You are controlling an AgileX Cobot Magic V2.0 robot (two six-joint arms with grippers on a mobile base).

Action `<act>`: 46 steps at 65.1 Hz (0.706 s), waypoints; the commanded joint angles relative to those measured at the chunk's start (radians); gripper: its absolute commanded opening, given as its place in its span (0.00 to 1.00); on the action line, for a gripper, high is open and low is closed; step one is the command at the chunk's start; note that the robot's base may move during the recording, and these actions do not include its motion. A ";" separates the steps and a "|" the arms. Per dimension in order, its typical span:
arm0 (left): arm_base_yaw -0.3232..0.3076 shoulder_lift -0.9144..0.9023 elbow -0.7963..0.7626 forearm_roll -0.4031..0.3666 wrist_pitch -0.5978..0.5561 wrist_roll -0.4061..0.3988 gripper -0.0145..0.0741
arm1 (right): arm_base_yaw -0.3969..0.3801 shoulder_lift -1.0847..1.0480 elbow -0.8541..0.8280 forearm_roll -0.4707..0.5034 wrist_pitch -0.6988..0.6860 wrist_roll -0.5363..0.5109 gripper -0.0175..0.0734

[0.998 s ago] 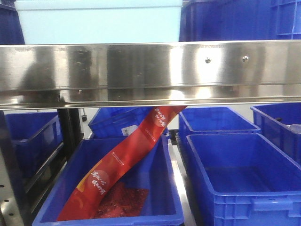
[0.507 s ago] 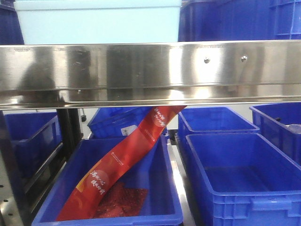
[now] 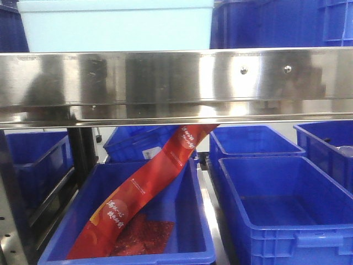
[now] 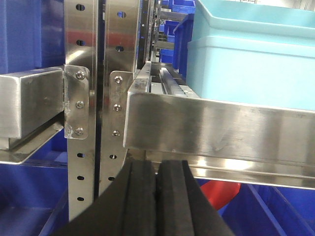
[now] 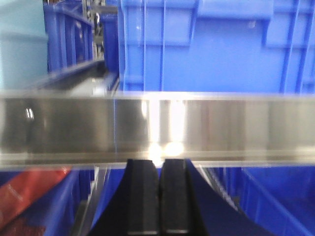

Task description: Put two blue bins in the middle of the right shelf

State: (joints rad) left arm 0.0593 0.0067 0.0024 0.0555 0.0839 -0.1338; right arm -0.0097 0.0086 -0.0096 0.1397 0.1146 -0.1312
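Observation:
Blue bins [image 3: 276, 22] stand on the upper shelf at the right, above the steel shelf beam [image 3: 176, 83]. In the right wrist view one such blue bin [image 5: 211, 44] rises straight behind the beam [image 5: 157, 125]. My right gripper [image 5: 160, 164] is shut and empty, its tips just below that beam. My left gripper [image 4: 156, 169] is also shut with nothing in it, just under the beam [image 4: 221, 128] near its left end. Neither gripper shows in the front view.
A light-blue bin [image 3: 116, 25] sits on the upper shelf at the left, also seen as the light-blue bin [image 4: 251, 54]. Below the beam are a blue bin holding red packaging [image 3: 138, 204], an empty blue bin [image 3: 287, 210] and more blue bins behind. Perforated steel uprights [image 4: 81, 113] stand at the left.
The front view barely shifts. A dim brownish reflection has appeared on the right part of the shelf beam. The bins have not moved.

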 commanded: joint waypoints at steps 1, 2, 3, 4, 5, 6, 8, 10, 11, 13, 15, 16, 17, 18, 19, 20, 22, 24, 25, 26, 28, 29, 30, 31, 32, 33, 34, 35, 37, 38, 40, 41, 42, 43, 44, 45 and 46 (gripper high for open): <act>0.003 -0.007 -0.002 -0.005 -0.020 0.001 0.04 | -0.007 -0.009 0.010 0.006 -0.051 -0.007 0.01; 0.003 -0.007 -0.002 -0.005 -0.020 0.001 0.04 | -0.007 -0.009 0.010 0.006 -0.042 -0.007 0.01; 0.003 -0.007 -0.002 -0.005 -0.020 0.001 0.04 | -0.007 -0.009 0.010 0.006 -0.040 -0.007 0.01; 0.003 -0.007 -0.002 -0.005 -0.020 0.001 0.04 | -0.007 -0.009 0.010 0.006 -0.040 -0.007 0.01; 0.003 -0.007 -0.002 -0.005 -0.020 0.001 0.04 | -0.007 -0.009 0.010 0.006 -0.040 -0.007 0.01; 0.003 -0.007 -0.002 -0.005 -0.020 0.001 0.04 | -0.007 -0.009 0.010 0.006 -0.040 -0.007 0.01; 0.003 -0.007 -0.002 -0.005 -0.020 0.001 0.04 | -0.007 -0.009 0.010 0.006 -0.040 -0.007 0.01; 0.003 -0.007 -0.002 -0.005 -0.020 0.001 0.04 | -0.007 -0.009 0.010 0.006 -0.040 -0.007 0.01; 0.003 -0.007 -0.002 -0.005 -0.020 0.001 0.04 | -0.007 -0.009 0.010 0.006 -0.040 -0.007 0.01; 0.003 -0.007 -0.002 -0.005 -0.020 0.001 0.04 | -0.007 -0.009 0.010 0.006 -0.040 -0.007 0.01; 0.003 -0.007 -0.002 -0.005 -0.020 0.001 0.04 | -0.007 -0.009 0.010 0.006 -0.040 -0.007 0.01; 0.003 -0.007 -0.002 -0.005 -0.020 0.001 0.04 | -0.007 -0.009 0.010 0.006 -0.040 -0.007 0.01; 0.003 -0.007 -0.002 -0.005 -0.020 0.001 0.04 | -0.007 -0.009 0.010 0.006 -0.040 -0.007 0.01; 0.003 -0.007 -0.002 -0.005 -0.020 0.001 0.04 | -0.007 -0.009 0.010 0.006 -0.040 -0.007 0.01; 0.003 -0.007 -0.002 -0.005 -0.020 0.001 0.04 | -0.007 -0.009 0.010 0.006 -0.040 -0.007 0.01; 0.003 -0.007 -0.002 -0.005 -0.020 0.001 0.04 | -0.007 -0.009 0.010 0.006 -0.040 -0.007 0.01; 0.003 -0.007 -0.002 -0.005 -0.020 0.001 0.04 | -0.007 -0.009 0.010 0.006 -0.040 -0.007 0.01; 0.003 -0.007 -0.002 -0.005 -0.020 0.001 0.04 | -0.007 -0.009 0.010 0.006 -0.040 -0.007 0.01; 0.003 -0.007 -0.002 -0.005 -0.020 0.001 0.04 | -0.007 -0.009 0.010 0.006 -0.040 -0.007 0.01; 0.003 -0.007 -0.002 -0.005 -0.020 0.001 0.04 | -0.007 -0.009 0.010 0.006 -0.040 -0.007 0.01; 0.003 -0.007 -0.002 -0.005 -0.020 0.001 0.04 | -0.007 -0.009 0.010 0.006 -0.040 -0.007 0.01; 0.003 -0.007 -0.002 -0.005 -0.020 0.001 0.04 | -0.007 -0.009 0.010 0.006 -0.040 -0.007 0.01; 0.003 -0.007 -0.002 -0.005 -0.020 0.001 0.04 | -0.007 -0.009 0.010 0.006 -0.040 -0.007 0.01; 0.003 -0.007 -0.002 -0.005 -0.020 0.001 0.04 | -0.007 -0.009 0.010 0.006 -0.040 -0.007 0.01; 0.003 -0.007 -0.002 -0.005 -0.020 0.001 0.04 | -0.007 -0.009 0.010 0.006 -0.040 -0.007 0.01; 0.003 -0.007 -0.002 -0.005 -0.020 0.001 0.04 | -0.007 -0.009 0.010 0.006 -0.040 -0.007 0.01; 0.003 -0.007 -0.002 -0.005 -0.020 0.001 0.04 | -0.007 -0.009 0.010 0.006 -0.040 -0.007 0.01; 0.003 -0.007 -0.002 -0.005 -0.020 0.001 0.04 | -0.007 -0.009 0.010 0.006 -0.040 -0.007 0.01; 0.003 -0.007 -0.002 -0.005 -0.020 0.001 0.04 | -0.007 -0.009 0.010 0.006 -0.040 -0.007 0.01; 0.003 -0.007 -0.002 -0.005 -0.020 0.001 0.04 | -0.007 -0.009 0.010 0.006 -0.040 -0.007 0.01; 0.003 -0.007 -0.002 -0.005 -0.020 0.001 0.04 | -0.007 -0.009 0.010 0.006 -0.040 -0.007 0.01; 0.003 -0.007 -0.002 -0.005 -0.020 0.001 0.04 | -0.007 -0.009 0.010 0.006 -0.040 -0.007 0.01; 0.003 -0.007 -0.002 -0.005 -0.020 0.001 0.04 | -0.007 -0.009 0.010 0.006 -0.040 -0.007 0.01; 0.003 -0.007 -0.002 -0.005 -0.020 0.001 0.04 | -0.007 -0.009 0.010 0.006 -0.040 -0.007 0.01; 0.003 -0.007 -0.002 -0.005 -0.020 0.001 0.04 | -0.007 -0.009 0.010 0.006 -0.040 -0.007 0.01; 0.003 -0.007 -0.002 -0.005 -0.020 0.001 0.04 | -0.007 -0.009 0.010 0.006 -0.040 -0.007 0.01; 0.003 -0.007 -0.002 -0.005 -0.020 0.001 0.04 | -0.007 -0.009 0.010 0.006 -0.040 -0.007 0.01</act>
State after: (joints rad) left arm 0.0593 0.0059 0.0024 0.0555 0.0806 -0.1338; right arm -0.0097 0.0086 -0.0014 0.1417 0.0975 -0.1312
